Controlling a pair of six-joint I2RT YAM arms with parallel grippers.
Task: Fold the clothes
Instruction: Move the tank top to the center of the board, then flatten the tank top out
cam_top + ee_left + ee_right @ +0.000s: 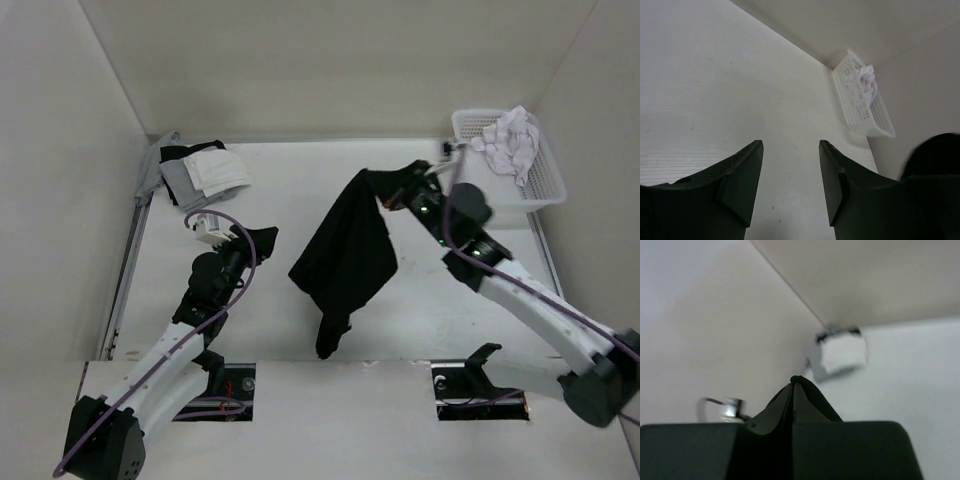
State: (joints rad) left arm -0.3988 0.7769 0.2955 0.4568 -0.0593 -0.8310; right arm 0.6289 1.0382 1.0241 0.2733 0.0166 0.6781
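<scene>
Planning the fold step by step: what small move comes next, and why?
Probably move the open left claw right to the black garment and grip its nearest edge. The right claw is shut on one end, so the cloth hangs bunched from it; a second grip seems needed to spread it flat.

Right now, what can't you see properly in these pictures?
- Left wrist view: the black garment is cut off by the right edge and the left gripper's own body.
- Right wrist view: the right gripper is shut, but its dark fingers and the black garment blend, so the pinch is unclear.
- Right wrist view: the garment pile is blurred; its pieces cannot be told apart.
- Left wrist view: the basket wall partly hides the white cloth.
</scene>
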